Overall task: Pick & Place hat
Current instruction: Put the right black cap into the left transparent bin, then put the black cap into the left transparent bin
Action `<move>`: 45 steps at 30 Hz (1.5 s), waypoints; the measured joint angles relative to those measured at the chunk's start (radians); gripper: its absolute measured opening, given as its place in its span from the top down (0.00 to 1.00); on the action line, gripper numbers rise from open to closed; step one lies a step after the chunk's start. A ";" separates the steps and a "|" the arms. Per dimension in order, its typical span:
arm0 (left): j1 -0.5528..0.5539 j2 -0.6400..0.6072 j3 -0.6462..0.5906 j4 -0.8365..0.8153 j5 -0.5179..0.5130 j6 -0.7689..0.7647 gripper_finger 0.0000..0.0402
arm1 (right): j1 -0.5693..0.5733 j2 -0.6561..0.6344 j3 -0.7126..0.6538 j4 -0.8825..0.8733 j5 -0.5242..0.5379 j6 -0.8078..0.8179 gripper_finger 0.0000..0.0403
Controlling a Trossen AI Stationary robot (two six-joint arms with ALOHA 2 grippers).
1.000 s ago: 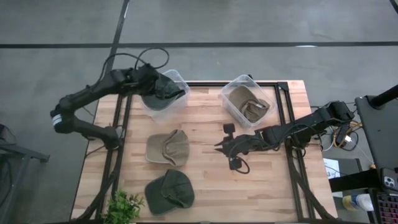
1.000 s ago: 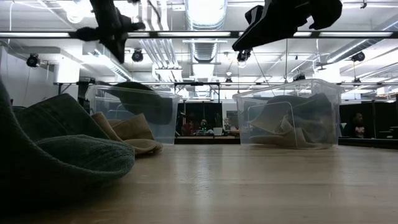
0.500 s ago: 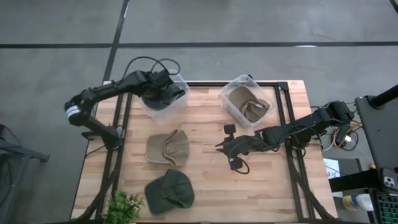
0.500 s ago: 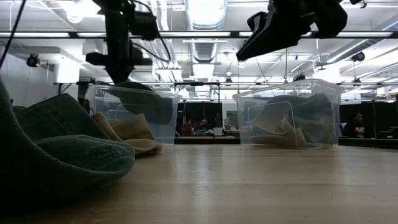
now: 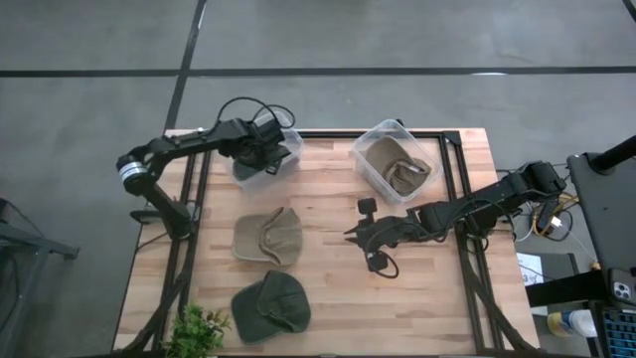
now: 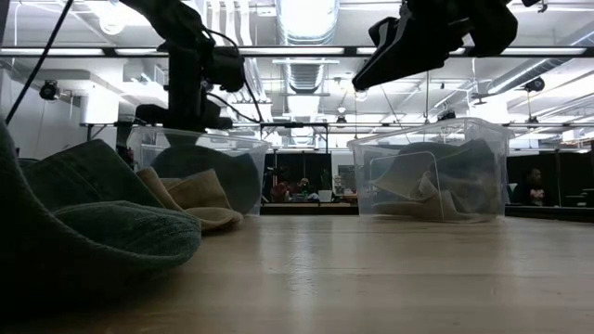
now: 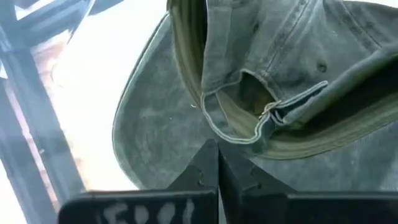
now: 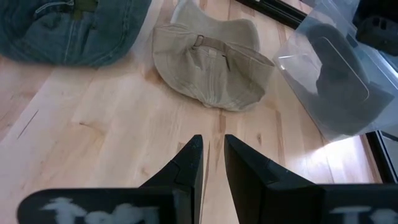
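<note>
My left gripper (image 5: 260,151) reaches down into the clear left bin (image 5: 283,167) at the table's far left and is shut on a dark green hat (image 7: 186,155) that fills the bin floor (image 6: 200,172). My right gripper (image 5: 350,231) hovers over the middle of the table, slightly open and holding nothing (image 8: 211,146). A tan hat (image 5: 268,237) lies opening-up on the wood to its left. Another dark green hat (image 5: 270,303) lies near the near edge. The clear right bin (image 5: 370,137) holds tan hats (image 5: 397,169). My left gripper pinches the dark green hat's inner band edge (image 7: 219,132), beside the back opening, between its two fingertips. The fingers come from above, pointing down into the bin. The hat's crown and brim (image 7: 149,149) lie spread on the bin floor.
A small green plant (image 5: 199,333) stands at the near left corner. Black frame rails (image 5: 452,199) run along the table's left and right sides. Bare wood shows between the two bins and in the near right part of the table. A screen (image 5: 606,189) stands to the right.
My left gripper has gone down into the left bin with the dark green hat. The hat hung bunched below the fingers before; now it has sunk and spread out across the bin floor. The left arm's elbow has swung toward the table.
</note>
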 joint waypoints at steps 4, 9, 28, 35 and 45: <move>0.001 -0.018 0.000 -0.001 -0.012 0.026 1.00 | 0.000 0.000 0.000 -0.001 0.000 0.010 0.85; 0.001 -0.105 0.000 -0.002 -0.065 0.052 1.00 | 0.000 -0.001 0.000 -0.001 0.000 0.016 0.85; -0.373 -0.488 -0.030 -0.001 0.012 0.115 1.00 | 0.000 -0.001 -0.013 0.000 0.001 0.018 0.85; -0.543 -0.462 -0.081 0.014 0.032 0.080 1.00 | 0.000 -0.001 -0.013 0.000 0.002 0.025 0.85; -0.606 -0.397 -0.190 0.052 0.088 0.014 0.93 | 0.000 -0.001 -0.014 0.001 0.002 0.029 0.85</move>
